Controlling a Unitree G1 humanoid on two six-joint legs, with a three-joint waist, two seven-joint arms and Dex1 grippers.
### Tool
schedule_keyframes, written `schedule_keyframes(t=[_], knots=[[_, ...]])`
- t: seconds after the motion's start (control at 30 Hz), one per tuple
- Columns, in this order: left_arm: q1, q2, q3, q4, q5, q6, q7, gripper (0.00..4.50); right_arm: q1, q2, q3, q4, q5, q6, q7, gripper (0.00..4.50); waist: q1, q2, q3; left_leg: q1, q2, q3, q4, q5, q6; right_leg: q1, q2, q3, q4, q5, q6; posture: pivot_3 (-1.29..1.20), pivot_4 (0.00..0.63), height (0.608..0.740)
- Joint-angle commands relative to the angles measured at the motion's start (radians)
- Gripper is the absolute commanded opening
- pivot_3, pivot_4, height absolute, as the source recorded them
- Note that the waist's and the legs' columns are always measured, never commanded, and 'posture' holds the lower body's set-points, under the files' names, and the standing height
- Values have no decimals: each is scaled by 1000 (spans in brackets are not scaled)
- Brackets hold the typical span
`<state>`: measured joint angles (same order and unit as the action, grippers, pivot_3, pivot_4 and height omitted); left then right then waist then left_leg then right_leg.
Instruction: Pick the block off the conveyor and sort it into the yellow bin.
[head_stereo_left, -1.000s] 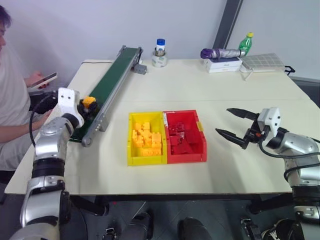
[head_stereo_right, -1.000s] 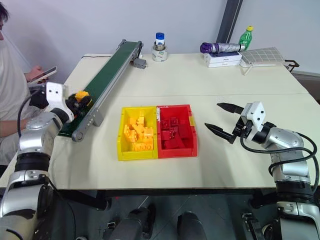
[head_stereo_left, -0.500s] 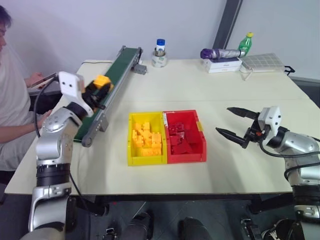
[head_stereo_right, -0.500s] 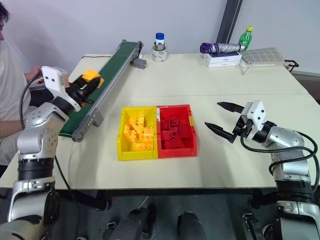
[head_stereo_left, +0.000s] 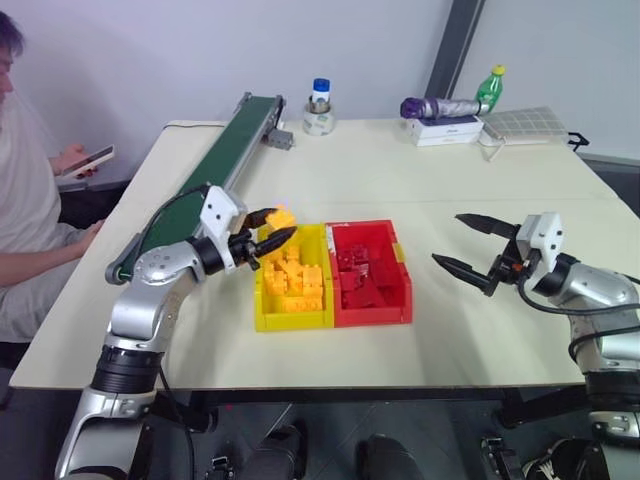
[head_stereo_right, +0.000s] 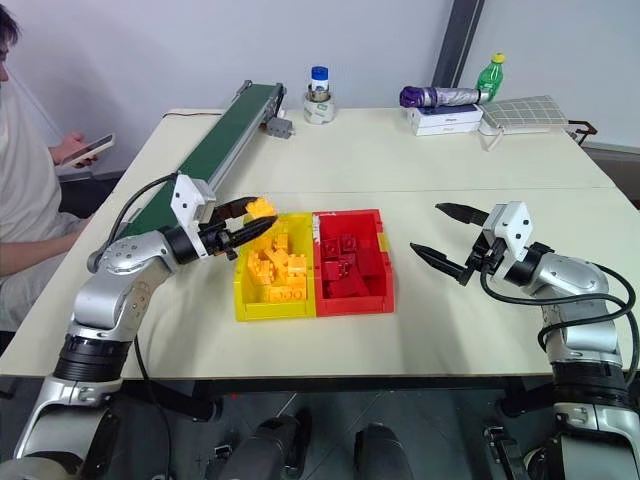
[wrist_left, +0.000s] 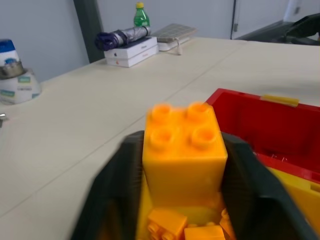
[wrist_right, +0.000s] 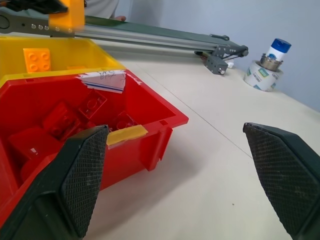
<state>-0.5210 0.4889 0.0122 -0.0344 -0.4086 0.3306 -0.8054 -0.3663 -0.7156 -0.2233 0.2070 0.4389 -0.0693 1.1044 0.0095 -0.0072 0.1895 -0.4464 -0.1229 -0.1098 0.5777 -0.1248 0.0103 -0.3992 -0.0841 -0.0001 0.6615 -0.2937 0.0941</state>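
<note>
My left gripper (head_stereo_left: 272, 228) reaches over the back left corner of the yellow bin (head_stereo_left: 263, 312), and the block (head_stereo_left: 282, 218) sits between its two black fingers (wrist_left: 116, 190), studs up, above the heap of yellow bricks (head_stereo_left: 294, 277) already lying in that bin. In my left wrist view the fingers flank the block on both sides, but I cannot tell whether they press it or have slackened. The red bin (head_stereo_left: 399, 298) is joined to the yellow one on its right side and holds red bricks (head_stereo_left: 361, 280). The conveyor (head_stereo_left: 222, 160) runs along the left side of the table (head_stereo_left: 400, 170), bare of bricks. My right gripper (head_stereo_left: 461, 245) hovers over the table right of the red bin, fingers spread wide with nothing between them.
</note>
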Motion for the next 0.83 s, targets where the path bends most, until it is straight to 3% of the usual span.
schedule_keyframes(t=[0.03,0.2,0.3,0.43,0.57,0.83], knots=[[-7,6,4,-26,8,-21,-7,4303,-3,-7,-28,-36,19,-2,-5,4500,0,0,0,0,0,0,0,0,0,0,0,0,0,0,0,0,150,740],[5,11,63,-53,-7,-24,28,4451,-3,-7,-28,-35,20,-4,-1,4500,0,0,0,0,0,0,0,0,0,0,0,0,0,0,0,0,150,740],[42,55,162,-87,-68,52,59,4451,-7,-11,-29,-26,20,-6,7,4500,-4,0,0,0,0,0,0,0,0,0,0,0,0,0,0,0,150,740],[150,153,328,-147,-170,128,41,4451,-16,-21,-31,-9,20,-9,21,4500,-24,0,0,0,0,-1,-2,0,0,-2,0,0,0,0,0,0,150,740],[274,234,438,-180,-184,150,35,4451,-31,-21,-28,12,16,-15,32,4500,-23,0,0,0,0,-1,-2,0,0,-1,0,0,0,0,0,0,150,740],[446,255,555,-152,-173,80,23,4451,-55,-11,-17,45,9,-25,49,4500,-18,0,0,0,0,-1,-2,-1,0,-1,-1,1,0,-1,-1,0,150,740]])
